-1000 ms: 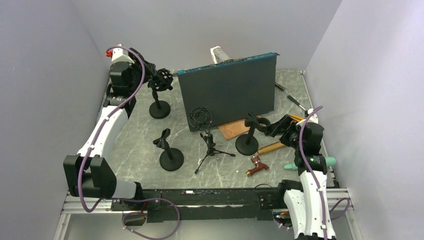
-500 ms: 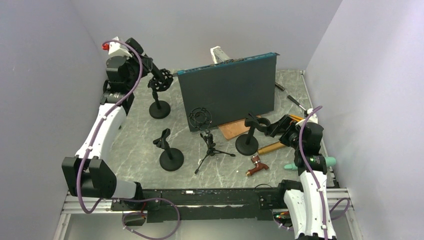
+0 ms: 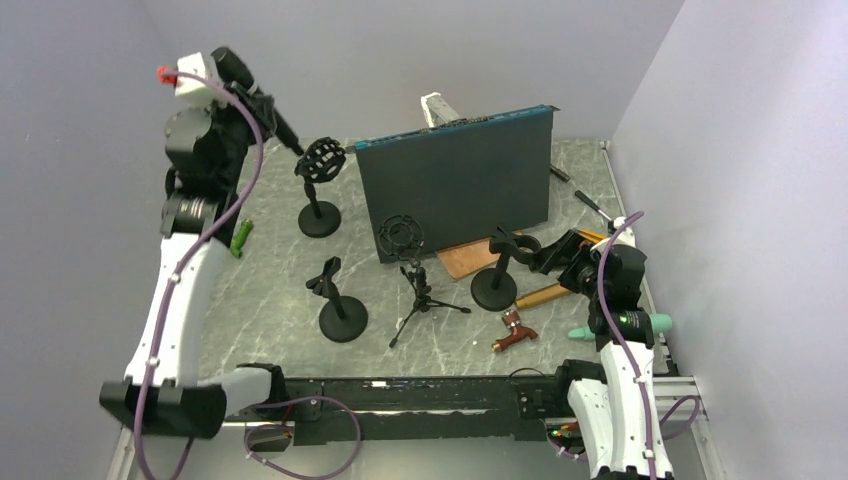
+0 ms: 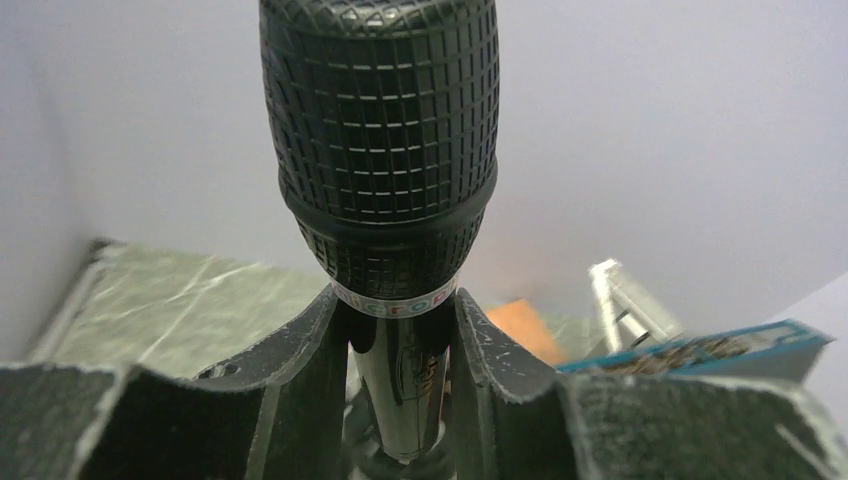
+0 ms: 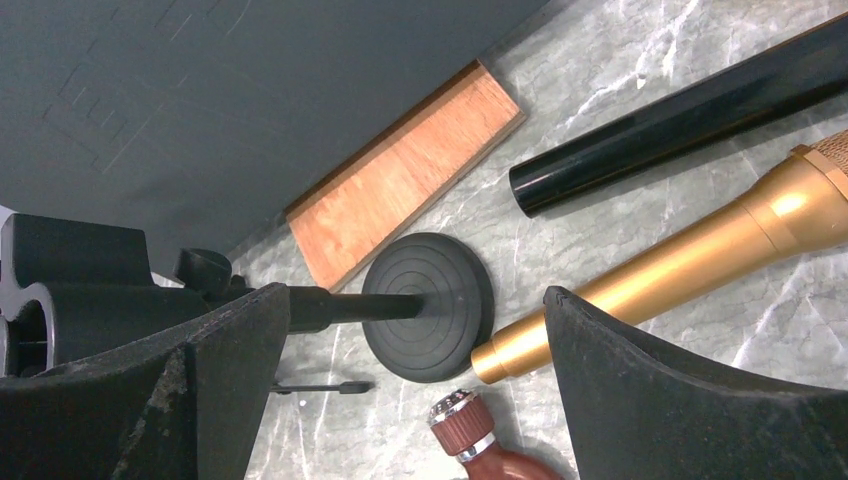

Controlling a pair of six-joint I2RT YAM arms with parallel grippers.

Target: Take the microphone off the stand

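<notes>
1. Left claw point(image 4: 400, 370), high over the table's point(image 3: 270, 270) 10 o'clock corner: clenched on the mic point(image 4: 378, 130). The fingers point(image 4: 300, 380) pinch the handle just under the grille, and the mic is held in the air with its head toward the wrist camera.
2. Stand point(image 3: 321, 195), at 11 o'clock: upright, base flat on the table, round cage point(image 3: 322, 160) on top. The mic's tail slants down toward the cage from its 10 o'clock side.
3. Centre of the table: a clip stand point(image 3: 340, 305), a tripod point(image 3: 418, 295) and a dark panel point(image 3: 455, 190) at 12 o'clock. None of these is in either claw.
4. Right claw point(image 5: 415, 300), at 4 o'clock: spread wide and holding nothing. It is parked by a second stand point(image 5: 425, 305), with a gold mic point(image 5: 690, 250) lying at that stand's 3 o'clock.
5. Progress, as I judge it: the grip is made and the mic looks lifted all the way out, so the pull is done. What is left is to carry the mic off and set it down.
6. Hard to make out:
   - From the top camera I cannot tell whether the tail is touching the cage or just beside it.
   - In the left wrist view the tail ends just above the bottom edge, between the fingers.
   - A blurred round shape sits below the tail, and I cannot identify it.
</notes>
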